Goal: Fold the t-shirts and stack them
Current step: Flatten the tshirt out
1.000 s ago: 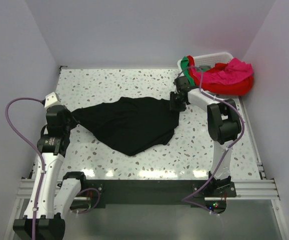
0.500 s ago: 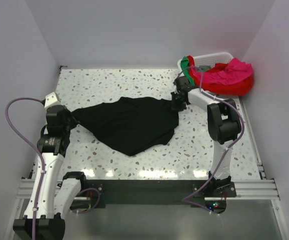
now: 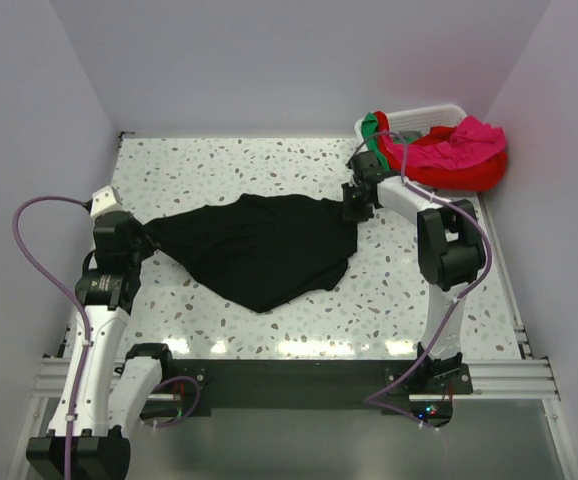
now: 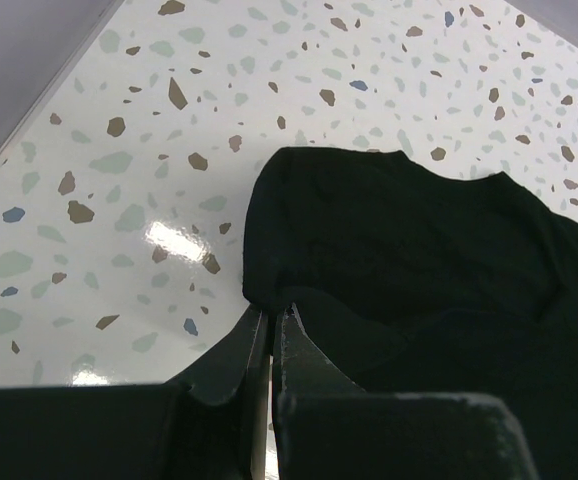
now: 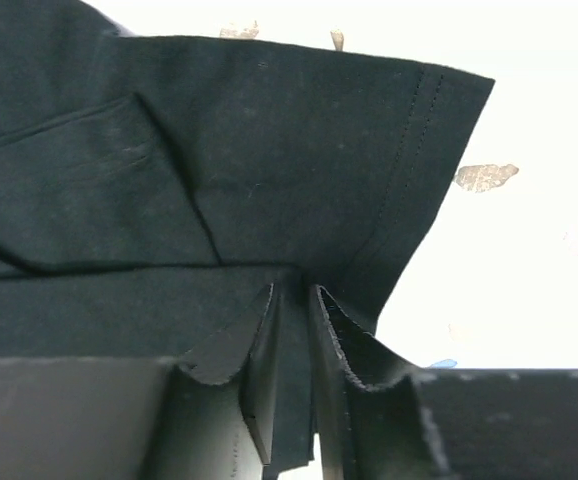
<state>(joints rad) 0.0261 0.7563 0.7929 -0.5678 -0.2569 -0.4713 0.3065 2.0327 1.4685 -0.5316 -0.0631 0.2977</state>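
The black t-shirt [image 3: 264, 245] lies stretched across the middle of the speckled table, rumpled, held up at its left end only. My left gripper [image 3: 145, 236] is shut on its left corner; the left wrist view shows the jaws [image 4: 270, 312] pinching the black cloth [image 4: 409, 240]. My right gripper [image 3: 352, 207] is still part open at the shirt's right edge, closing; the right wrist view shows a hemmed corner [image 5: 269, 160] lying beyond the jaws [image 5: 294, 295]. Red [image 3: 469, 170], magenta-pink [image 3: 459, 145] and green [image 3: 371, 128] t-shirts are heaped in the basket at the back right.
The white slatted basket [image 3: 424, 113] stands in the back right corner, close behind my right arm. Grey walls enclose the table on the left, back and right. Bare speckled tabletop [image 3: 239, 165] shows behind and in front of the black shirt.
My right gripper has closed further at the shirt's edge. The left arm and the shirt's shape are almost unchanged.
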